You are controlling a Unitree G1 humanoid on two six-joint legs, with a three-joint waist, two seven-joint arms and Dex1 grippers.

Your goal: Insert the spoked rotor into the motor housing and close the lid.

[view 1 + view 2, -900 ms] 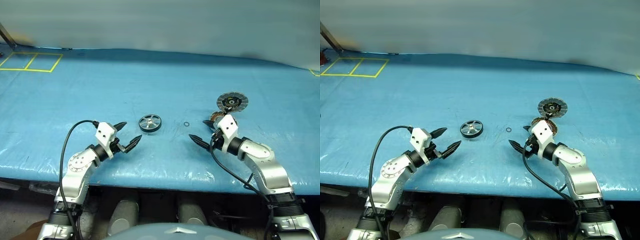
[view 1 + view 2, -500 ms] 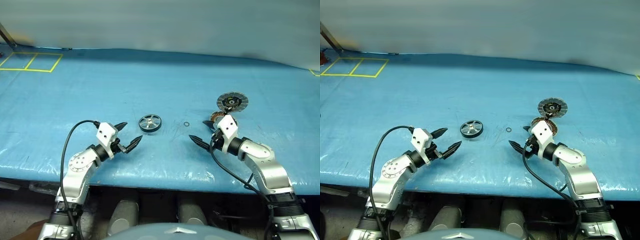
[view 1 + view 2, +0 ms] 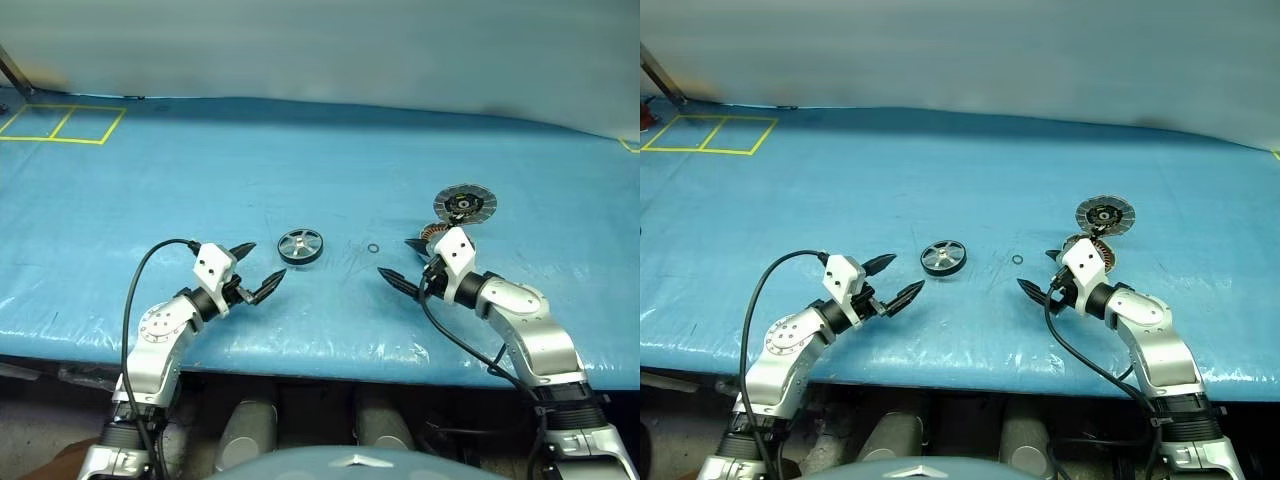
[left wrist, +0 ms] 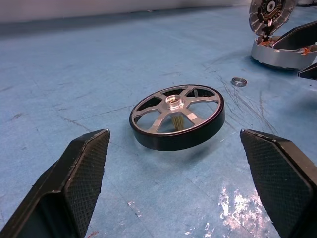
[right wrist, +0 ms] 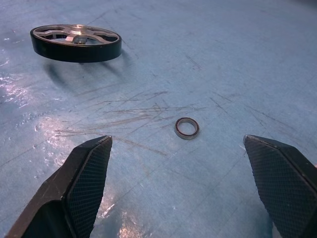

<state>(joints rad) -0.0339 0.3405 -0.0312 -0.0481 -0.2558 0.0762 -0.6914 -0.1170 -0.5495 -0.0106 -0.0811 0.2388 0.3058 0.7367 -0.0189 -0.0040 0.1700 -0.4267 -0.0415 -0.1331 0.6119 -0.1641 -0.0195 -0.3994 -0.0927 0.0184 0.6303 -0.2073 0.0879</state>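
- Left gripper (image 3: 259, 270): jaws spread wide, empty, hovering low just short of the spoked rotor (image 3: 300, 246), which lies flat on the blue table (image 3: 300, 160).
- Right gripper (image 3: 403, 266): jaws equally wide, empty, aimed toward a small ring (image 3: 372, 248) lying loose between rotor and motor housing (image 4: 282, 52).
- Housing sits just behind the right gripper; the lid (image 3: 464, 206) leans against its far side.
- Risk: the right arm could bump the housing and topple the lid; the low rotor may slip from the fingertips; the ring could be knocked away.

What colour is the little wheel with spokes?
Silver spokes inside a black rim: the spoked rotor, clearest in the left wrist view.
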